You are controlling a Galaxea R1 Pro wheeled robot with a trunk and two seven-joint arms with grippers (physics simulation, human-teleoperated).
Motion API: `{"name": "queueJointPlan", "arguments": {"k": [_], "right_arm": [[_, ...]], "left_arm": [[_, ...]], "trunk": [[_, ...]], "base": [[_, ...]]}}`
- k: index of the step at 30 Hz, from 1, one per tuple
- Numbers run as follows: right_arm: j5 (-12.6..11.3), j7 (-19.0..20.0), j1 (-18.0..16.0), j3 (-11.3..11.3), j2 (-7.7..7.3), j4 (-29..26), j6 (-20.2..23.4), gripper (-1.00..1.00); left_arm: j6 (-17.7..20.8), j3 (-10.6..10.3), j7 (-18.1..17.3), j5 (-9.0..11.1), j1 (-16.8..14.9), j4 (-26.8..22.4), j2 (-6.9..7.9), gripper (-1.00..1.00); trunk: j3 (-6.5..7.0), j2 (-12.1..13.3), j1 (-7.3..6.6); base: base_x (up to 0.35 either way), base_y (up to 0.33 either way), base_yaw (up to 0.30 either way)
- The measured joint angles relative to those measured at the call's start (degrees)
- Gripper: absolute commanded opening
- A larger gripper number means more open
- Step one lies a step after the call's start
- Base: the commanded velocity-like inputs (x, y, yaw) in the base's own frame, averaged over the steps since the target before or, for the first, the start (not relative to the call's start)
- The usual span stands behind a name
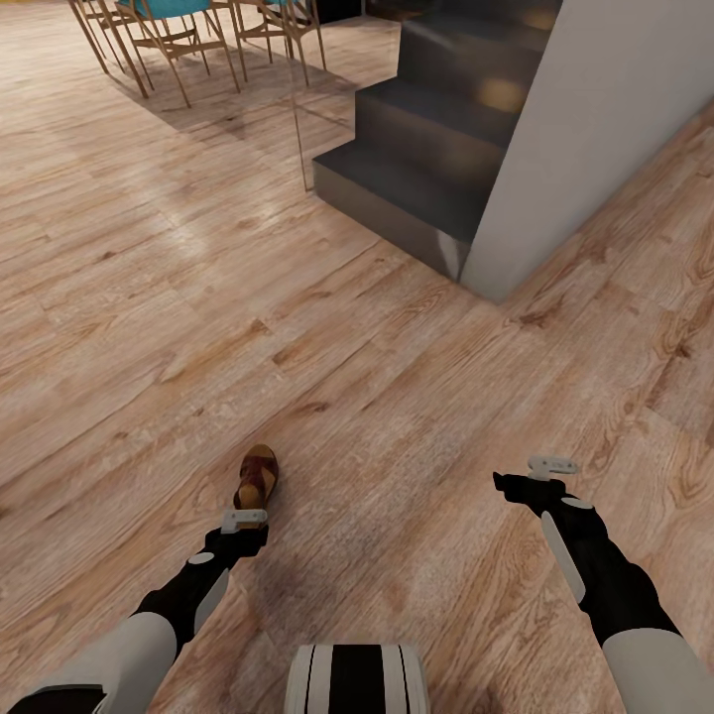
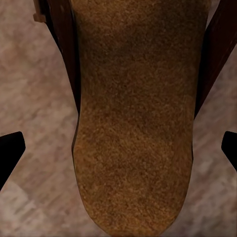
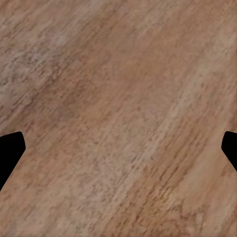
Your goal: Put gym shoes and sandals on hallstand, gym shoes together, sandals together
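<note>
One dark brown sandal (image 1: 257, 475) lies on the wood-plank corridor floor (image 1: 397, 397), just ahead of my left arm. My left gripper (image 1: 244, 519) hangs over its near end. In the left wrist view the sandal's tan footbed (image 2: 133, 123) runs between the two black fingertips (image 2: 10, 153), which stand wide apart on either side of it without touching: the left gripper (image 2: 118, 148) is open. My right gripper (image 1: 540, 468) is open over bare floor (image 3: 118, 98), holding nothing. The other sandal, the gym shoes and the hallstand are out of view.
A dark grey staircase (image 1: 426, 149) rises at the back, with a white wall (image 1: 605, 119) beside it at the right. Wooden chairs with teal seats (image 1: 169, 25) stand far back left. My own base (image 1: 357, 679) shows at the bottom edge.
</note>
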Motion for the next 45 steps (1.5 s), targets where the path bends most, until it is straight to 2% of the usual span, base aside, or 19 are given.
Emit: {"name": "queueJointPlan", "arguments": {"k": [14,19,45], "right_arm": [[0.0,-0.01,0.0,0.0,0.0,0.0,0.0,1.0],[0.0,0.0,0.0,0.0,0.0,0.0,0.0,1.0],[0.0,-0.01,0.0,0.06,0.0,0.0,0.0,1.0]], "left_arm": [[0.0,0.0,0.0,0.0,0.0,0.02,-0.01,1.0],[0.0,-0.02,0.0,0.0,0.0,0.03,-0.01,1.0],[0.0,0.0,0.0,0.0,0.0,0.02,-0.01,1.0]], "trunk": [[0.0,0.0,0.0],[-1.1,-0.06,0.13],[-1.11,-0.07,0.13]], "base": [[0.0,0.0,0.0],[0.0,0.0,0.0],[0.0,0.0,0.0]]}}
